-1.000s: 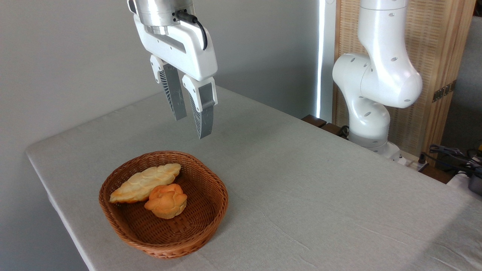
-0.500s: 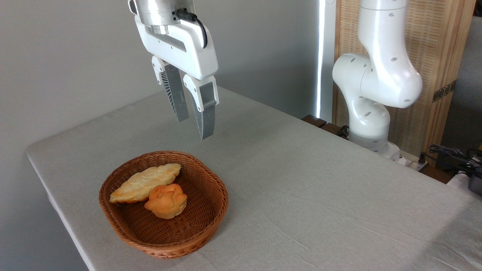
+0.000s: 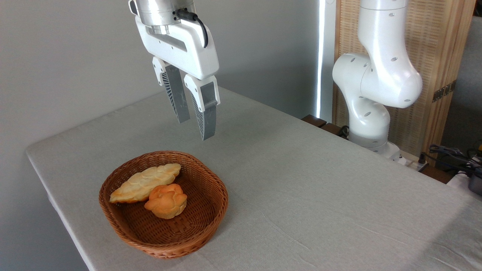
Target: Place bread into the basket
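Across most of the scene stretches a table (image 3: 301,195) under a pale grey-green cloth, its far corner running toward a grey wall. At the far right stands the white robot arm (image 3: 380,75), its base set beyond the table edge in front of a wooden slatted panel, with dark cables lying at the right border. On the near left part of the cloth sits the basket (image 3: 211,214), an oval of brown wicker with a shallow woven wall. High above the basket's far rim hangs the gripper (image 3: 195,130), pointing down and tilted slightly, touching nothing; its two grey ribbed fingers (image 3: 206,120) stand wide apart, with nothing between them. Inside the basket, toward its far left side, lies a pale braided loaf (image 3: 141,182), long and leaf-shaped, slanting from near left to far right. Just beside it, touching its near right flank, rests the bread (image 3: 166,200), a small round orange-golden bun with a knotted top, sitting on the basket floor near the middle.
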`<state>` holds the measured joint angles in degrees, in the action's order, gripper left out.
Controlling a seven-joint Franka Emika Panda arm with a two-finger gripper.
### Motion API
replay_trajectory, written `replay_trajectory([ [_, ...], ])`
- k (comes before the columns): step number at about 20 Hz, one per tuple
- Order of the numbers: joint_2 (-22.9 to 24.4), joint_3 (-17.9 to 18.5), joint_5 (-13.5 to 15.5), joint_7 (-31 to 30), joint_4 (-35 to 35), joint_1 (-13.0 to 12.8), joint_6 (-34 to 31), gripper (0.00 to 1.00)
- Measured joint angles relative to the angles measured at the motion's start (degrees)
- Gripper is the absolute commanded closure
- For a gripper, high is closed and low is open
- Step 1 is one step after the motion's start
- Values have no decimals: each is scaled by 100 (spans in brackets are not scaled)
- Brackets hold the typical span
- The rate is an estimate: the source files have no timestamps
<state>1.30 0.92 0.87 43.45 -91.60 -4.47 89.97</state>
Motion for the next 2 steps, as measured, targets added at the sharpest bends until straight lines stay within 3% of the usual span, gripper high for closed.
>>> replay_trajectory([
  [2,0,0,-78,0,0,0,0,0],
])
